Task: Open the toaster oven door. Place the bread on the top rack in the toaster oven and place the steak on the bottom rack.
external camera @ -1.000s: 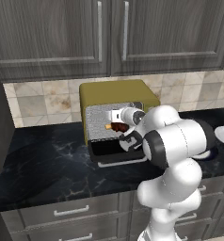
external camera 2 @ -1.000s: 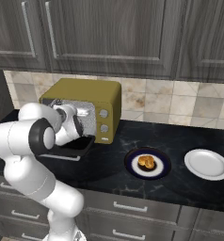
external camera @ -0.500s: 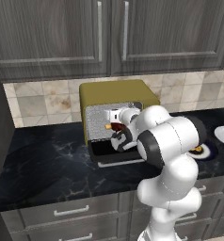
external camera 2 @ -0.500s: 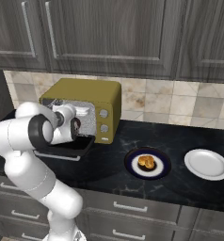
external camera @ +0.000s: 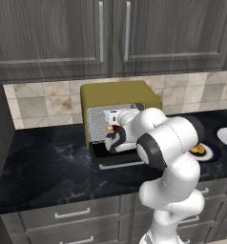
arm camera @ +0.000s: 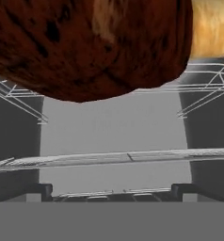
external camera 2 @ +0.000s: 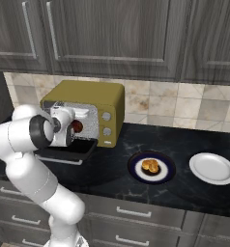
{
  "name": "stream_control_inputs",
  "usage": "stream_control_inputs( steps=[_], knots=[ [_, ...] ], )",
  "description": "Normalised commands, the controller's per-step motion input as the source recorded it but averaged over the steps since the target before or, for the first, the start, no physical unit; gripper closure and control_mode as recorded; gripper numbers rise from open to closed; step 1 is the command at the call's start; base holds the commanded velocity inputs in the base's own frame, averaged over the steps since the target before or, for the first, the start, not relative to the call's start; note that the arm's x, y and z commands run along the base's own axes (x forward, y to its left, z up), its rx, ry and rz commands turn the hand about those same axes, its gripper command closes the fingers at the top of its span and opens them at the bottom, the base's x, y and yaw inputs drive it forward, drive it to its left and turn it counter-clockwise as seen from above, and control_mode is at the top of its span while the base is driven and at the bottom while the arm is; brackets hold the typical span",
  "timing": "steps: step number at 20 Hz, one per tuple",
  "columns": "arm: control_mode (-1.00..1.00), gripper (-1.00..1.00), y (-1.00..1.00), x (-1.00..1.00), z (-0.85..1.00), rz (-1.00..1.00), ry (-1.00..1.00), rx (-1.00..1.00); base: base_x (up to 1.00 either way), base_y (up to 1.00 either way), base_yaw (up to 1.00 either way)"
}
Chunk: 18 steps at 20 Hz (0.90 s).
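The toaster oven (external camera 2: 88,113) stands on the dark table (external camera 2: 184,144) against the tiled wall, and the toaster oven door (external camera: 116,157) lies folded down and open in front of it; the arm reaches into the mouth of the oven, with the end effector (external camera: 111,135) just inside the opening. In the hand view the steak (arm camera: 90,44) looms large and very close, directly ahead of and above the two dark finger tips, with a golden-orange surface showing past its right edge; whether that is bread I cannot tell. The end effector's fingers stand wide apart and nothing sits between them, so the steak appears to be released. A thin wire rack (arm camera: 114,157) crosses the view nearer the finger tips, with another wire shelf (arm camera: 198,84) behind the steak; which rack the steak rests on I cannot tell. From the right base view the steak (external camera 2: 77,126) shows as a dark red spot in the opening. A golden-orange lump (external camera 2: 150,166) lies on a dark-rimmed plate (external camera 2: 134,166) well to the right of the oven, beside a white plate (external camera 2: 212,168). Judging from this, lowering toward the rack, still inside the opening, looks like the coming move.
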Motion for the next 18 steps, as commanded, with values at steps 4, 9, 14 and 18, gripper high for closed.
stream_control_inputs(
  steps=[4, 9, 14, 18],
  knots=[
    [-1.00, -1.00, 0.00, -0.15, 0.04, 0.00, -0.12, 0.00, 0.00, 0.00, 0.00],
    [-1.00, -1.00, 0.07, 0.15, -0.23, 0.00, -0.02, -0.01, 0.00, 0.00, 0.00],
    [-1.00, -1.00, 0.08, 0.35, -0.39, 0.00, 0.00, -0.01, 0.00, 0.00, 0.00],
    [-1.00, -1.00, 0.09, 0.47, -0.56, 0.00, 0.01, -0.01, 0.00, 0.00, 0.00]
  ],
)
